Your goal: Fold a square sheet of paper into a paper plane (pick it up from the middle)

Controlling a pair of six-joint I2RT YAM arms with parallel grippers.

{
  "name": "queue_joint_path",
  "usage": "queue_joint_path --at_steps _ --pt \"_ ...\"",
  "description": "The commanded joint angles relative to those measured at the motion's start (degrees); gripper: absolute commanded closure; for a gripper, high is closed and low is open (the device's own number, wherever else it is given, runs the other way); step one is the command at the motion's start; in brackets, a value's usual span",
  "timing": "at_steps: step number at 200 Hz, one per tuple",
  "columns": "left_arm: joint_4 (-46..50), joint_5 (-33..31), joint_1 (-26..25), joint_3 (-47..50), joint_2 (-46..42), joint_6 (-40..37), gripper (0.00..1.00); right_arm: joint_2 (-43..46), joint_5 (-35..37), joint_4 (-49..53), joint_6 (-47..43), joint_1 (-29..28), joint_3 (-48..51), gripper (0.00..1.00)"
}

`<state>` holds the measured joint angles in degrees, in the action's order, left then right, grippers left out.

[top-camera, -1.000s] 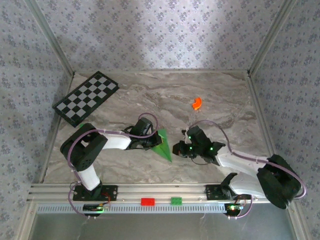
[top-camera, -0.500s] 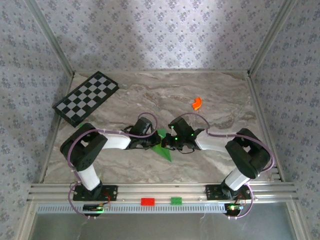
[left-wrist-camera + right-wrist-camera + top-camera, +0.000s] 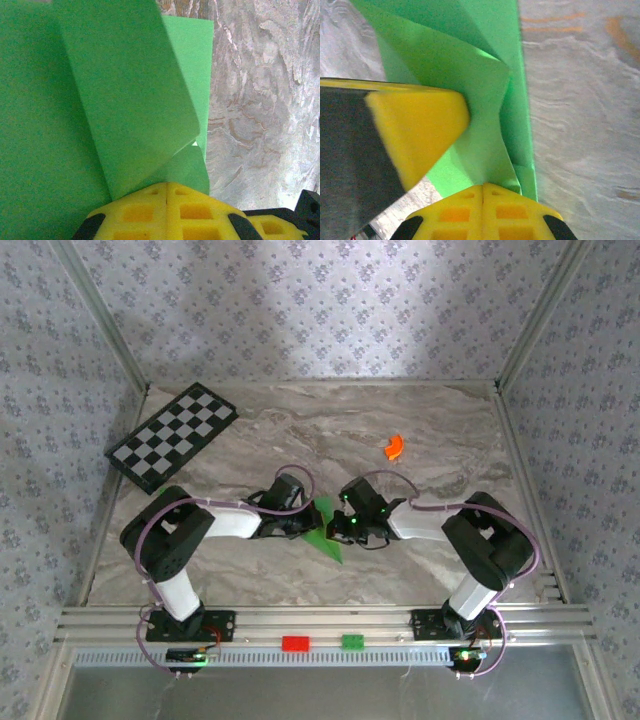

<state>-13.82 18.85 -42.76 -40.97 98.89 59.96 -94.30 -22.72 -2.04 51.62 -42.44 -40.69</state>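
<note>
The green paper [image 3: 331, 545] lies folded into a narrow pointed shape at the table's middle, its tip toward the near right. My left gripper [image 3: 303, 527] is shut, and its tips rest on the paper's left side. In the left wrist view a raised flap of the paper [image 3: 120, 100] stands just ahead of the shut left gripper [image 3: 166, 186]. My right gripper [image 3: 341, 531] is shut too and touches the paper from the right. The right wrist view shows the right gripper [image 3: 483, 186] against the creased paper [image 3: 487, 105], with a left fingertip [image 3: 415, 130] close by.
A black-and-white checkered board [image 3: 172, 436] lies at the far left. A small orange curved piece [image 3: 394, 446] sits at the far right. A red block [image 3: 295, 643] and a tiny green block [image 3: 352, 642] rest on the front rail. Patterned walls enclose the table.
The right arm has swung left from beside the paper until its shut gripper touches it. The left arm and the paper have stayed in place.
</note>
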Motion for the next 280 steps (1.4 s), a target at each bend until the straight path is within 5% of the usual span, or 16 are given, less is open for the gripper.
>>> queue_joint_path --at_steps 1,82,165,185,280 --pt "6.30 -1.83 0.01 0.29 1.31 -1.64 0.95 -0.82 0.92 0.67 1.66 0.61 3.07 1.00" --pt "13.49 -0.67 0.52 -5.96 -3.65 -9.31 0.86 -1.61 2.42 -2.12 4.05 0.13 8.41 1.00" --pt "8.59 9.44 -0.45 -4.06 -2.26 -11.01 0.97 -1.53 3.03 -2.18 4.24 0.00 9.05 1.00" --pt "10.90 7.18 -0.21 -5.38 0.18 -11.38 0.98 -1.62 3.03 -2.18 4.18 0.07 9.17 1.00" --pt "13.08 5.36 10.89 -8.10 5.23 -10.68 0.97 -3.32 2.94 1.42 0.82 -0.76 8.08 1.00"
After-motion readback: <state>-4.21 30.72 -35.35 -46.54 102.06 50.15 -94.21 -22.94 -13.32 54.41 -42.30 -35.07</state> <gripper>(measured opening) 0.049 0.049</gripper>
